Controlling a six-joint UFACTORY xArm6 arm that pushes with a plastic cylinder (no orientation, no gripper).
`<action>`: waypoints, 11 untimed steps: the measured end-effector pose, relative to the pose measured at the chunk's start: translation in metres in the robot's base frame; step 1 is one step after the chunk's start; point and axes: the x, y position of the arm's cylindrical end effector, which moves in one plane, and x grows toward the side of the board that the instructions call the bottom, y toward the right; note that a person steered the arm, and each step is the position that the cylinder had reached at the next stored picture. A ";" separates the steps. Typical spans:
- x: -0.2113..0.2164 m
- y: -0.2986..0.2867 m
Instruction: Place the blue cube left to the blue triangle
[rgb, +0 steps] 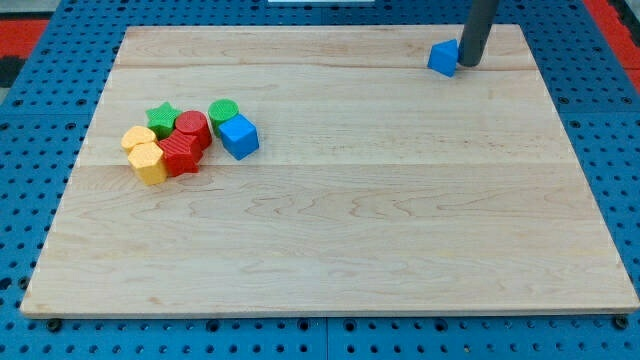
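The blue cube (239, 136) sits in the left part of the wooden board (330, 230), at the right edge of a cluster of blocks. The blue triangle (443, 57) lies near the view's top right of the board. My tip (467, 64) stands right next to the blue triangle, on its right side, touching or nearly touching it. The rod rises out of the view's top. The tip is far to the right of the blue cube.
The cluster holds a green star (162, 118), a green cylinder (223, 112), a red cylinder (191, 128), a red block (181, 156), and two yellow blocks (139, 138) (149, 164). A blue pegboard (30, 150) surrounds the board.
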 end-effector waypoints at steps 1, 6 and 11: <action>-0.001 -0.019; 0.171 -0.217; 0.048 -0.243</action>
